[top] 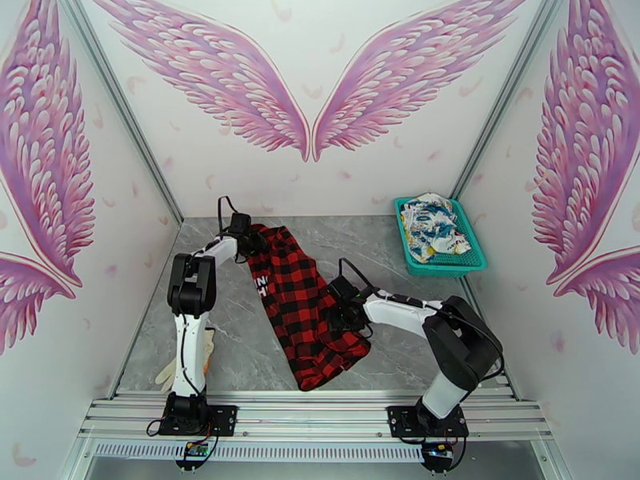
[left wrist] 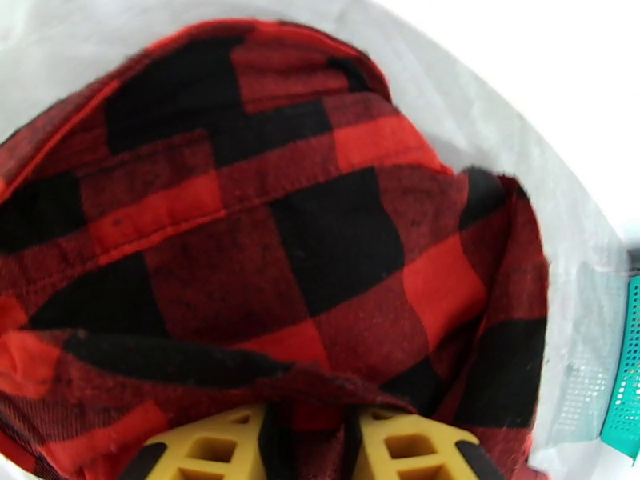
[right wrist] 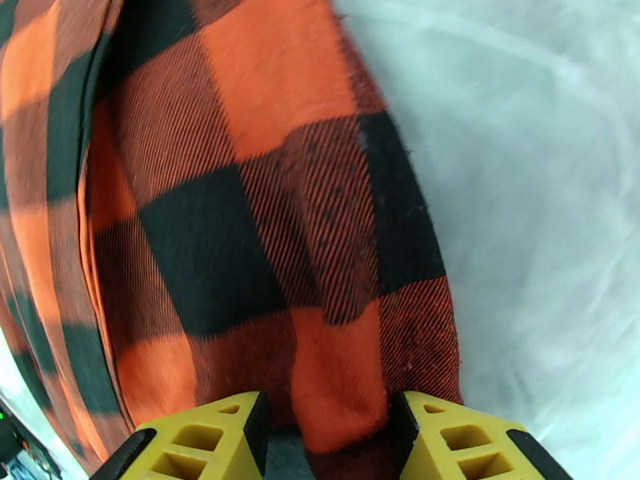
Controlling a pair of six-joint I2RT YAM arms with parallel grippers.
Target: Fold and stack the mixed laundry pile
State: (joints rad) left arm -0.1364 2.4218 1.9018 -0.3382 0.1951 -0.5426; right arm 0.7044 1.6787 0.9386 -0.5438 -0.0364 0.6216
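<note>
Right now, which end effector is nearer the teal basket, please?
Right. The right end effector holds the checked shirt in front and left of the basket; the left end effector, at the shirt's far end, is farther left.

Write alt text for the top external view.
A red-and-black checked shirt lies stretched diagonally on a grey table, the left claw at its far end and the right claw at its right edge. A white printed garment sits in a teal basket at far right.

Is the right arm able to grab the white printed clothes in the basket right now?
Probably not yet. The right gripper has the red-and-black shirt between its fingers, so it is busy. The white garment lies in the teal basket, and nothing stands between, so the way looks free.
</note>
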